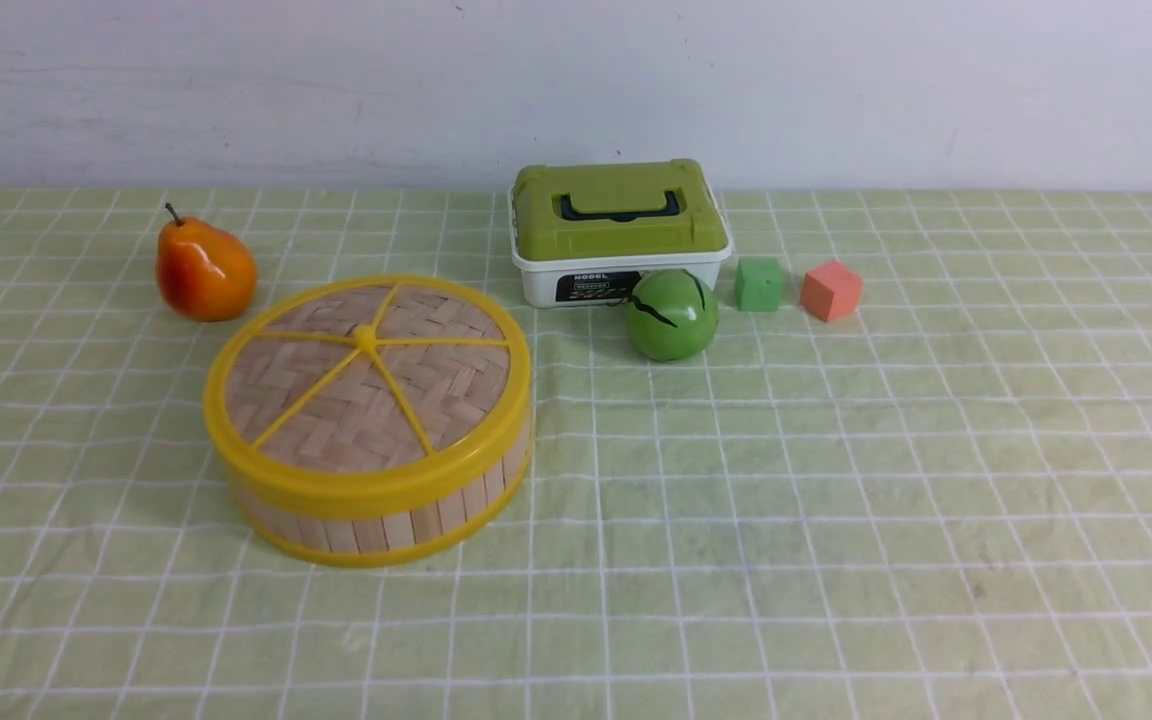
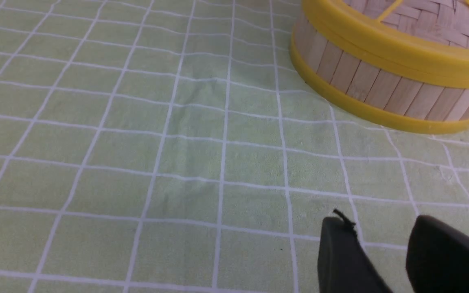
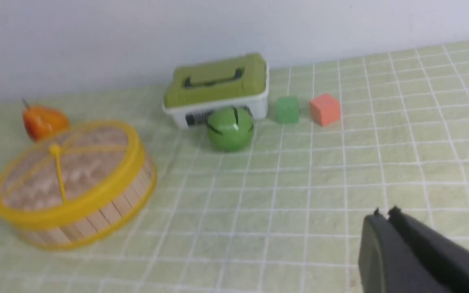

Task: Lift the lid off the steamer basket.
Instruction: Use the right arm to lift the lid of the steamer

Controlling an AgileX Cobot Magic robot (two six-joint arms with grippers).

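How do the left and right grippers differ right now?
The left gripper has its jaws parted, while the right gripper's are shut. The left one's wrist view catches only part of the steamer basket; the right one's takes in the whole basket, the pear and both small blocks. Both are black, and neither holds anything.

"MODEL" reads on the dark label (image 1: 588,287) of the green-lidded white box (image 1: 621,215); its smaller print is illegible.
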